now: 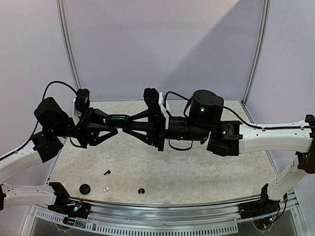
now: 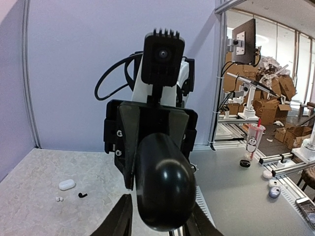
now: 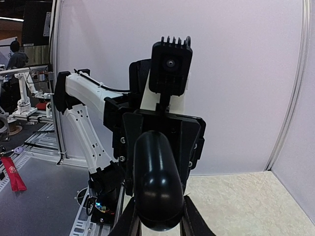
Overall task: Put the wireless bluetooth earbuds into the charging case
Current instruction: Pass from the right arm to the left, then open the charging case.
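I am holding the black case (image 1: 119, 118) in the air between both arms, above the table (image 1: 197, 167). The right gripper (image 1: 127, 123) is gripping one end of the black case, its fingers partly closed and pressing on both sides. The left gripper (image 1: 114, 124) is meeting it from the other end. In the left wrist view its fingers are lying against the sides of the black case, partly closed, so I am reading that as a grip too. The two grippers are pointing straight at each other with the black case bridging them, lying level.

No earbud is sitting in the black case. From above, I am seeing them lying on the table, well apart from the black case and on its arm-base side. One black earbud (image 1: 107, 172) is lying closest under it, a white earbud (image 1: 105, 189) is lying further out on the same side, and a second black earbud (image 1: 141, 191) is lying out past the first. A black disc (image 1: 85, 188) is sitting on that side too, out beyond the left gripper's end of the black case.

The left wrist view is also showing a white case (image 2: 67, 184) on the table, lower than the black case, with small white earbuds (image 2: 59, 199) and a black one (image 2: 82, 195) lying there too.
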Controlling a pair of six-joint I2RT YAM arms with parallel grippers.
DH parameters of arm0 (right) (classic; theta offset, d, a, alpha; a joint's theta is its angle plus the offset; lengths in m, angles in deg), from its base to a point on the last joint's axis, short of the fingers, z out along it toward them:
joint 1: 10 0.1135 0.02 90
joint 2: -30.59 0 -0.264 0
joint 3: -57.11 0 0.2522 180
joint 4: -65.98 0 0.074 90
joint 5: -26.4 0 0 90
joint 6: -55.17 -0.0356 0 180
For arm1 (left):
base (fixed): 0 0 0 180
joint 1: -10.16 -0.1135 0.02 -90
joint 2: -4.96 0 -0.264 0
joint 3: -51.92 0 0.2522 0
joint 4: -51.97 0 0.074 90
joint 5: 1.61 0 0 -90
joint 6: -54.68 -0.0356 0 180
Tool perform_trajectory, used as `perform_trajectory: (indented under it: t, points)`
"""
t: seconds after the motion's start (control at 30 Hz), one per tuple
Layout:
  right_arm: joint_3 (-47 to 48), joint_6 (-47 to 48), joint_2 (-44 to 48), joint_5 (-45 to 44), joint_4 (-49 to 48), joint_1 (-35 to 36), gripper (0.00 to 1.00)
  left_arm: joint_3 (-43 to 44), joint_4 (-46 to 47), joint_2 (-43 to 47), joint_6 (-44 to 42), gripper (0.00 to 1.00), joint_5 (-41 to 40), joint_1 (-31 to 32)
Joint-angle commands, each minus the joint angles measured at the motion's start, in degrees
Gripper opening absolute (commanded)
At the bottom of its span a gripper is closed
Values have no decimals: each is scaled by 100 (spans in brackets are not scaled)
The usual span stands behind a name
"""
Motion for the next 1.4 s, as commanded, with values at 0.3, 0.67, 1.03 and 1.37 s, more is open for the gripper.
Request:
perform_trajectory:
  t: [0.3, 0.67, 1.03, 1.37]
  points:
    - [164, 136, -33, -197, 230, -17, 0, 82, 173, -82, 55, 33, -113, 76]
    - [142, 159, -11, -260, 206, -17, 0, 97, 161, -86, 108, 25, -103, 76]
    - [216, 78, -1, -559, 555, -15, 44, 101, -324, 8, -257, 0, -448, 76]
    - [715, 246, -178, -727, 1173, -9, 59, 234, -1402, 136, -1551, 0, -618, 128]
